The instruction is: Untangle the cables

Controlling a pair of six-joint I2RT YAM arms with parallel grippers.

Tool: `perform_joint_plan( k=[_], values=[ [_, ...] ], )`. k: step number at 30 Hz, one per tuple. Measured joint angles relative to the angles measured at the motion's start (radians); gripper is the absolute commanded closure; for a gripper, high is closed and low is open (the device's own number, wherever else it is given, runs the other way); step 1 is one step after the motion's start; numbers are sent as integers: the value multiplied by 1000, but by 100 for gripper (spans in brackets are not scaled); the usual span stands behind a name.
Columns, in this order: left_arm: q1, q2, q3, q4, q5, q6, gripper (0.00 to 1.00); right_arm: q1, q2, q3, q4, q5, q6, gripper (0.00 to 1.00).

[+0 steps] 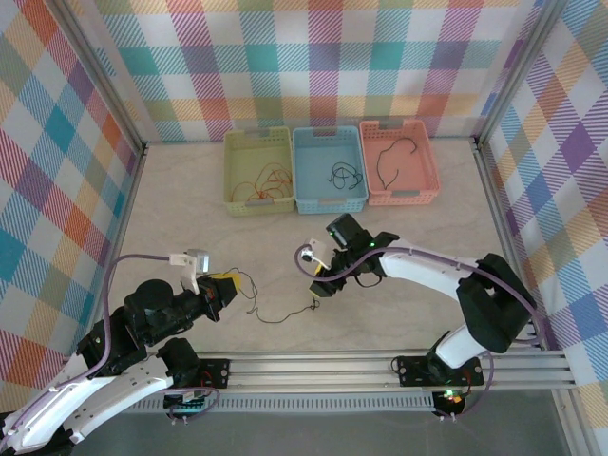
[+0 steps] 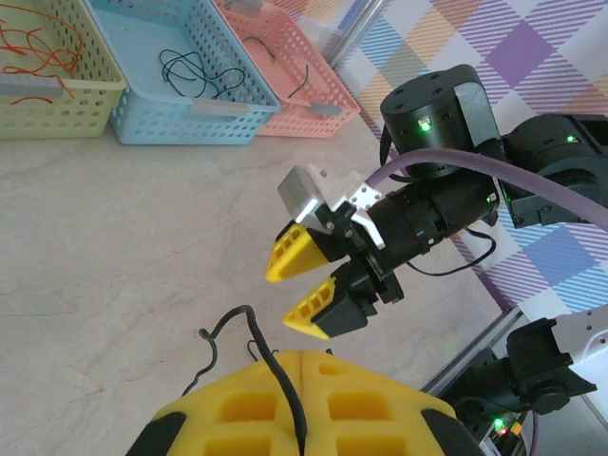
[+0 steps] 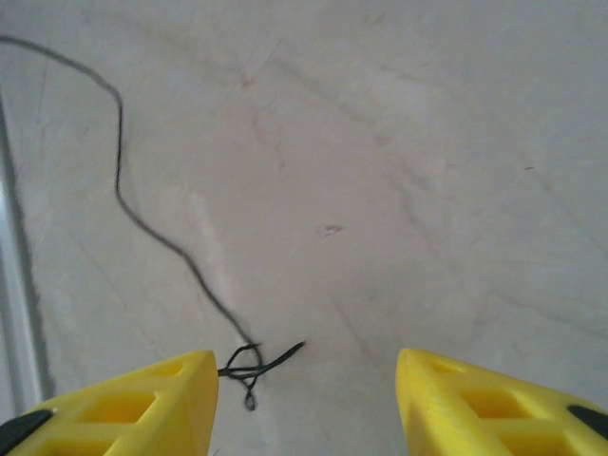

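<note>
In the top view a black cable [image 1: 275, 316] lies on the counter [image 1: 190, 209] in the lower middle of the frame, between the two arms. The left gripper [image 1: 226, 283] is at the cable's left end. In the left wrist view its yellow fingers [image 2: 380, 408] are pressed together at the bottom edge and pinch the black cable [image 2: 249, 318], which comes out of their seam and bends upward in a loop. The right gripper [image 1: 318, 274] is just right of the centre in the top view, above the other end of the cable. Its fingers [image 3: 142, 399] are spread wide, and in the right wrist view a small knot [image 3: 245, 366] of the cable lies on the counter between them, close to the finger at lower left. At the top of the top view three baskets stand side by side: the yellow-green basket [image 1: 258, 138] holds orange-red cables [image 1: 266, 185], the blue basket [image 1: 328, 133] holds dark cables [image 1: 344, 174], and the pink basket [image 1: 399, 126] holds a curved black cable [image 1: 385, 161].
</note>
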Motion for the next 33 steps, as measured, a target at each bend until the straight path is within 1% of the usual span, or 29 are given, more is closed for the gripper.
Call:
perform_joint_plan(
  k=[4, 9, 17, 29, 33],
  values=[
    [0, 0, 0, 0, 0, 0, 100, 13, 52, 66, -82, 6, -53, 46],
    [0, 0, 0, 0, 0, 0, 100, 23, 95, 68, -117, 1, -116, 51],
    [0, 0, 0, 0, 2, 0, 100, 32, 123, 68, -123, -49, -214, 56],
    [0, -11, -3, 0, 2, 0, 100, 57, 196, 73, -125, -45, -336, 60],
    [0, -13, -3, 0, 3, 0, 100, 59, 204, 77, -125, -27, -358, 64]
  ],
)
